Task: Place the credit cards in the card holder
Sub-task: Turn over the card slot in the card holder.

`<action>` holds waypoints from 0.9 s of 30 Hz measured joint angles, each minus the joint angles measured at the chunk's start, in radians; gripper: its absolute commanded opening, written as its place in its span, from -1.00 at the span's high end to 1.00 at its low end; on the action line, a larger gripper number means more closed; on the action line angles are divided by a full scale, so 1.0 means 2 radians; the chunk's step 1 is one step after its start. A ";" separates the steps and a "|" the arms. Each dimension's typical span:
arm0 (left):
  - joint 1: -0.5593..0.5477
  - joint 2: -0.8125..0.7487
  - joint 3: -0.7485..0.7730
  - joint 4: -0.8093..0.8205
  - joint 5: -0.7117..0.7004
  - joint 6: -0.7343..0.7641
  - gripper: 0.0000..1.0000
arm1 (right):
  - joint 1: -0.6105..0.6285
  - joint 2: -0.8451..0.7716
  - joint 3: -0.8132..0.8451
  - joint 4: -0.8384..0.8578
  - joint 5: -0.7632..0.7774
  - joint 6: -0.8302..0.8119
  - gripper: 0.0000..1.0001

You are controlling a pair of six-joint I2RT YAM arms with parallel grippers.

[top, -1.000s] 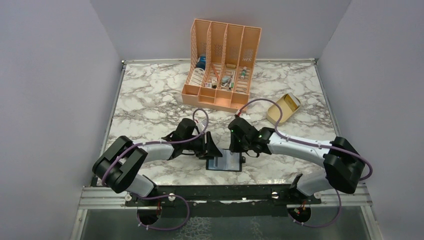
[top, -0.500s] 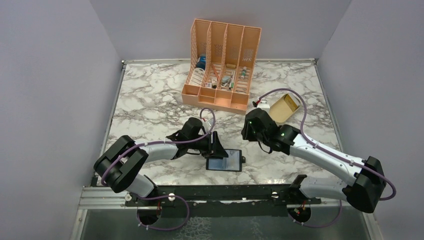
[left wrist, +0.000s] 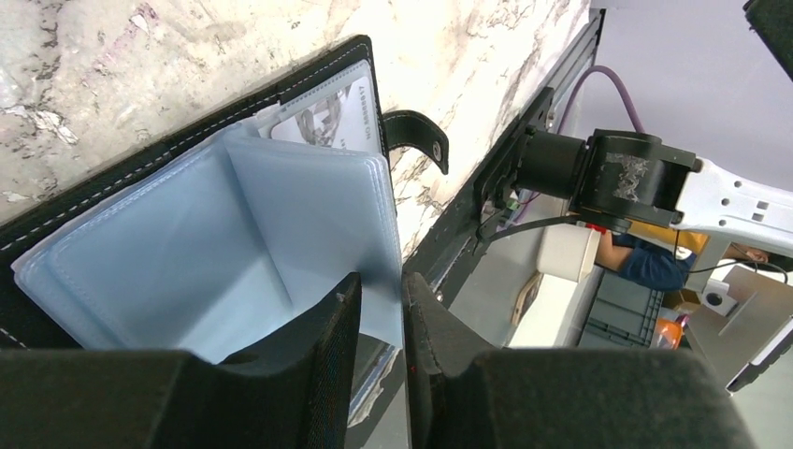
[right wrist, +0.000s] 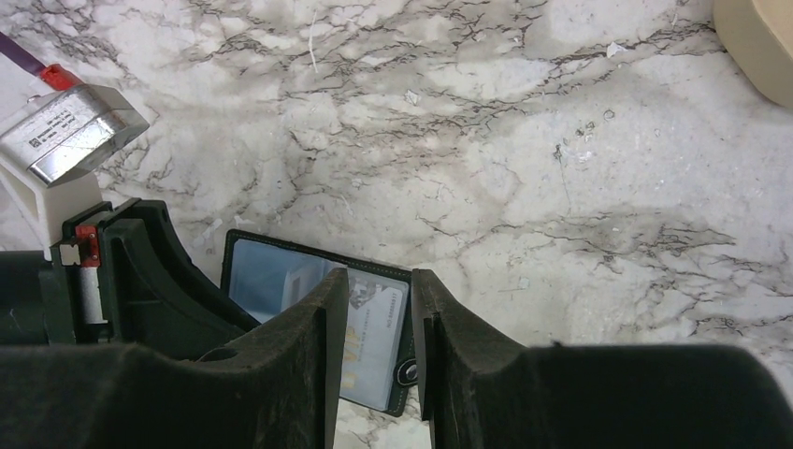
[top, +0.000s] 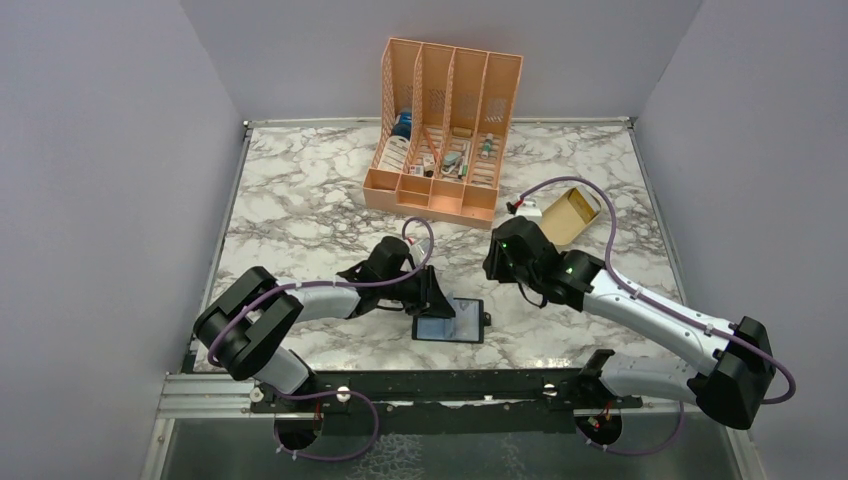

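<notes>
The left wrist, right wrist and top external views together are showing the left gripper pinching the card holder sleeve beside the table edge, with the right gripper hovering slightly parted and empty.

Card holder cover: matt black leather-look, pale stitching along the edge.
Inner pockets: clear, glossy, smooth plastic sleeves.
Credit card, inside a pocket: pale printed plastic.
Table: polished marble-look, white with grey veins.
Desk organizer, upper centre: matt orange plastic, perforated walls.
</notes>
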 measured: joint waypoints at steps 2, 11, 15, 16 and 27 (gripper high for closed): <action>-0.001 0.000 0.000 0.001 -0.002 0.000 0.36 | 0.000 0.000 0.000 0.000 -0.002 0.000 0.35; -0.003 0.000 0.000 -0.001 -0.014 0.004 0.09 | 0.000 -0.002 -0.008 0.003 -0.018 0.001 0.35; -0.007 0.000 0.000 0.000 -0.014 0.008 0.19 | 0.000 -0.002 -0.008 0.004 -0.026 0.002 0.33; -0.008 0.000 0.000 -0.001 -0.014 0.008 0.20 | 0.000 -0.002 -0.009 0.005 -0.026 0.001 0.32; -0.015 -0.004 0.000 -0.016 -0.027 0.014 0.28 | -0.009 0.020 0.007 0.020 -0.004 -0.033 0.25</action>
